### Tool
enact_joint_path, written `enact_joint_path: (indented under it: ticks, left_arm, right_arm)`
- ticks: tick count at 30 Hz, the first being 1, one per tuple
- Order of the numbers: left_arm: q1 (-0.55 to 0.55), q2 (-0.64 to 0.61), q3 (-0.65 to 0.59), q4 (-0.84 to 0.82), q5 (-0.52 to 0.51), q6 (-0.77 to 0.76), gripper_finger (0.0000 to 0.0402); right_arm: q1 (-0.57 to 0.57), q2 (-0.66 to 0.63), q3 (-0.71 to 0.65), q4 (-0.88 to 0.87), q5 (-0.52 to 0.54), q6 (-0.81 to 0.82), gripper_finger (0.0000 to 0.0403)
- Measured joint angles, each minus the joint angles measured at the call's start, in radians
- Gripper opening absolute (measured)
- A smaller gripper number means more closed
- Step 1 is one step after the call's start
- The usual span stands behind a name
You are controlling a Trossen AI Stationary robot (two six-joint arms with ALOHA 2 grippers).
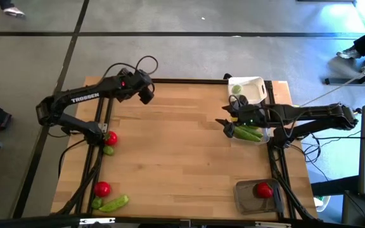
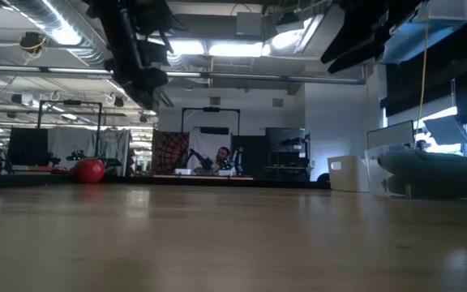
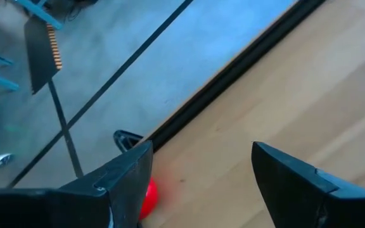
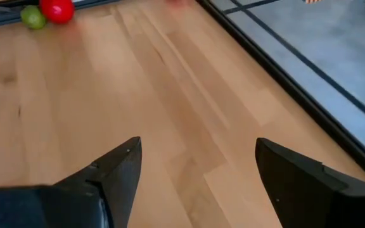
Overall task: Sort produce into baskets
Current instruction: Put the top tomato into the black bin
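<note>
1. The wooden table (image 1: 182, 158) carries three baskets along its right side and loose produce along its left edge.
2. The white basket (image 1: 253, 85) sits at the far right corner with one small lime-like piece (image 1: 237, 89) inside it.
3. Just nearer than it, the clear basket (image 1: 265, 134) holds green pods (image 1: 248, 132); the right arm hangs over part of it, so I cannot count the pods surely.
4. The dark grey basket (image 1: 258, 196) stands at the near right corner with a red tomato (image 1: 263, 189) lying in it.
5. On the left edge, midway along, a second red tomato (image 1: 111, 138) lies touching or just beside a small green lime (image 1: 109, 150).
6. At the near left corner a third red tomato (image 1: 102, 188) lies beside a green pod (image 1: 114, 203) and another small green piece (image 1: 96, 202).
7. The left gripper (image 1: 147, 95) hovers above the far left part of the table, near its far edge; its fingers (image 3: 125, 183) stand spread with nothing between them, bare wood showing in the gap.
8. The right gripper (image 1: 224, 125) reaches in from the right, over the board just left of the clear basket; its fingers (image 4: 113, 177) are likewise spread and empty.
9. In the low view both arms hang from above, clear of the tabletop, and two red tomatoes show at the left.
</note>
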Motion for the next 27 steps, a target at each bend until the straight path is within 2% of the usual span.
enact_joint_path:
  ticks: [10,12,14,16,27]
  left_arm:
    - [0.097,0.0,0.0,-0.029,0.0,-0.009,0.0265]
    - [0.114,0.0,0.0,-0.049,0.072,0.061,0.0265]
    - [0.132,0.0,0.0,-0.049,0.225,0.116,0.0265]
    - [0.141,0.001,0.0,-0.035,0.288,0.136,0.0265]
    - [0.143,0.001,0.0,0.112,0.281,0.143,0.0265]
  right_arm:
    - [0.01,0.0,0.0,-0.001,0.028,-0.001,0.0289]
    - [0.01,0.0,0.0,-0.001,0.028,-0.001,0.0289]
    - [0.01,0.0,0.0,-0.001,0.029,-0.001,0.0289]
    - [0.01,0.0,0.0,-0.001,0.029,-0.001,0.0289]
    - [0.009,0.001,0.0,-0.002,0.037,-0.001,0.0289]
